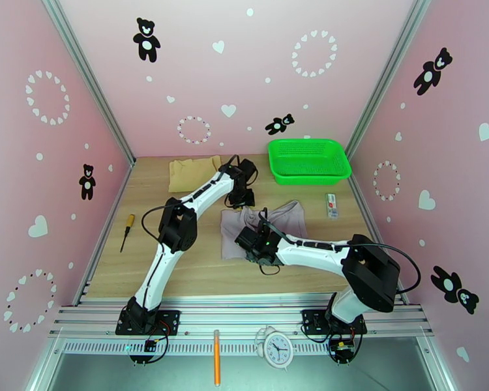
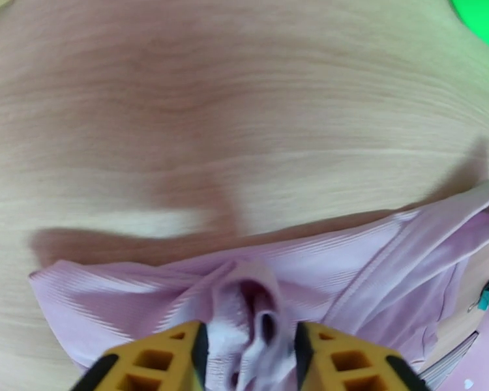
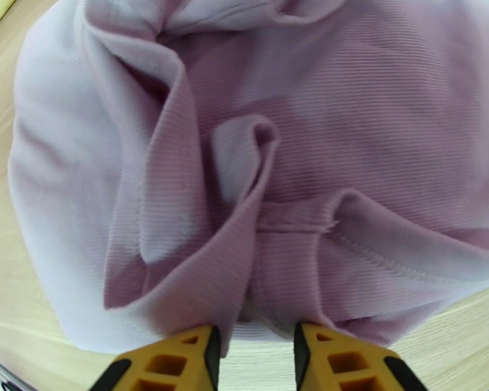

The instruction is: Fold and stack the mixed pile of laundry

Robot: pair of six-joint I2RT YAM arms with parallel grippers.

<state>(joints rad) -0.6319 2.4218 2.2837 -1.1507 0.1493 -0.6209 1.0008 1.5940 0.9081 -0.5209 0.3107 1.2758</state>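
Pale lilac ribbed garment [image 1: 293,219], the larger piece of the laundry pile, lies rumpled at the middle of the wooden table [image 1: 179,262], with both arms reaching down onto it. The tan cloth [image 1: 189,175], the other piece, lies flat at the far left of the table, well apart from the garment.

In the left wrist view, the left gripper [image 2: 250,360] has its yellow fingers partly apart at the garment's far edge. A puckered fold of fabric stands up between them. It is not possible to tell whether that fold is pinched or sits loose.

In the right wrist view, the right gripper [image 3: 254,356] is at the near hem, its fingers also partly apart. The stitched edge runs into the gap, and again the hold cannot be judged.

The step in hand appears to be flattening the garment or laying a fold in it. To do it well, each gripper should take a single layer at an edge rather than a bunch. The two should then draw apart evenly so the creases pull out before any fold is made.

A green mesh basket [image 1: 310,178] stands at the far right, with a small white packet [image 1: 332,205] just in front of it. Its markings are too small to read. A screwdriver [image 1: 126,231] lies at the left. An alarm clock [image 1: 277,348] sits below the table edge. No brand or label is legible.
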